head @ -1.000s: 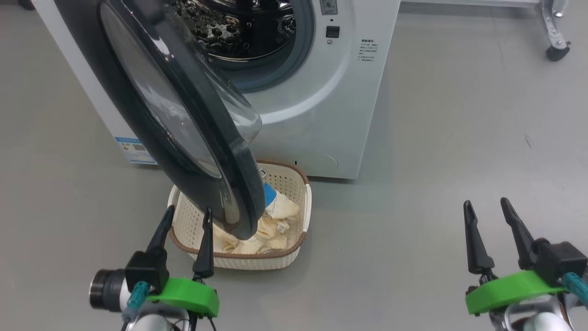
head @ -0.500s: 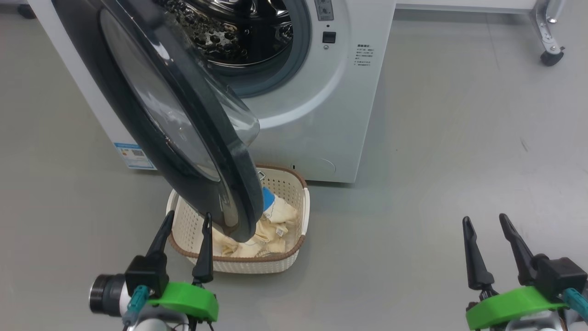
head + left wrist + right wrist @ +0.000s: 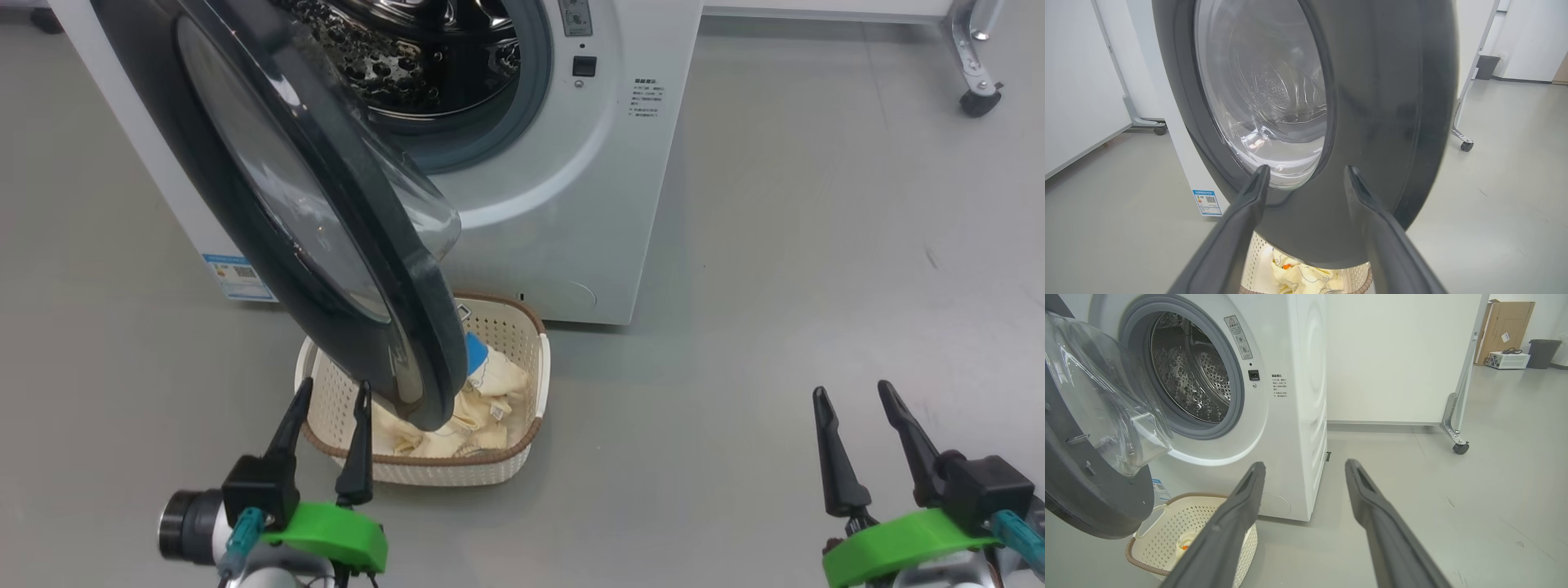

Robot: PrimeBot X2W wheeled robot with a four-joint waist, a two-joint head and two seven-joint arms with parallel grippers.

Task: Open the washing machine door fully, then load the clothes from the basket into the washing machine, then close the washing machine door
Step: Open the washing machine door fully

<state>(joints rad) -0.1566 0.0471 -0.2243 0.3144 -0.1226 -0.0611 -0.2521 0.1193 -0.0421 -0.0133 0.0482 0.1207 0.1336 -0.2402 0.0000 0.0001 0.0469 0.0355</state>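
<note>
Both sets of fingers are spread wide, holding nothing. Left gripper (image 3: 332,385) hovers at the near edge of the basket (image 3: 457,472), right gripper (image 3: 851,389) sits well off to the basket's right. The door (image 3: 269,196) hangs partway open right over the basket, hiding half the clothes (image 3: 490,392) in it. The washer (image 3: 571,204) is just behind the basket. So I'd say we're on step one: left needs to shove that door wider before any grabbing.

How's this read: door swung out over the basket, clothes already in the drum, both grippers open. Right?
One error: the clothes lie in the basket, not in the drum, as the head view shows. The door does hang out over the basket, and the left gripper and right gripper are open.
</note>
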